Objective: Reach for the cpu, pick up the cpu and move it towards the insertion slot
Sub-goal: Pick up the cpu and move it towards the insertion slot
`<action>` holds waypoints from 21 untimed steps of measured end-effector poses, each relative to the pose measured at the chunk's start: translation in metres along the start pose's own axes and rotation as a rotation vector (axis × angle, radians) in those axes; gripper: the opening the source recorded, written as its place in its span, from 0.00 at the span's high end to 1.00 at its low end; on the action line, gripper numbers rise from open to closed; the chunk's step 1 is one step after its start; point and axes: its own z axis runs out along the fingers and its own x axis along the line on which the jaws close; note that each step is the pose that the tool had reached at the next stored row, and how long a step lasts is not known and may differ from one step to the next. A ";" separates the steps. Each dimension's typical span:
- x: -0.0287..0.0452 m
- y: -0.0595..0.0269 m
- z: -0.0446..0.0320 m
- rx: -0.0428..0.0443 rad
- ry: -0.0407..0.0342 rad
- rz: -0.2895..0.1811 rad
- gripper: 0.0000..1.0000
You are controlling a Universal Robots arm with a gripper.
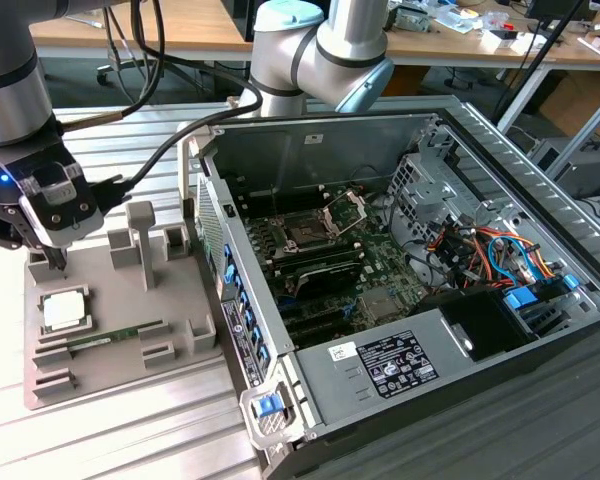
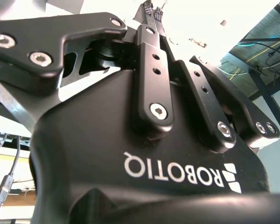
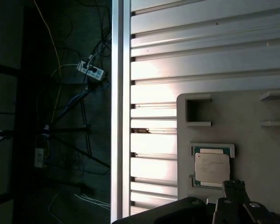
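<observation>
Fingers closed, poised near cpu on grey holder.

Long wooden desks stand at the back of the room, with small clutter on top. The work table is of ribbed pale metal and shines under bright light. Beside its edge, a dark floor carries loose cables and a power strip.

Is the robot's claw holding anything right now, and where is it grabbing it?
Nothing is held. The cpu lies flat in its gray tray, and the claw hangs over the tray near it.
</observation>
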 end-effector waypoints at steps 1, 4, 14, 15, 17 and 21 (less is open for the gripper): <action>0.0000 0.0000 0.0005 0.0000 0.0000 0.000 0.90; 0.0000 -0.0001 0.0014 0.0000 0.0001 0.000 0.90; 0.0000 -0.0002 0.0053 0.0000 0.0000 0.000 0.90; 0.0000 -0.0002 0.0056 0.0000 0.0001 0.000 0.90; 0.0000 -0.0002 0.0066 0.0000 0.0000 0.000 0.90; 0.0000 -0.0003 0.0081 0.0000 0.0000 0.000 0.90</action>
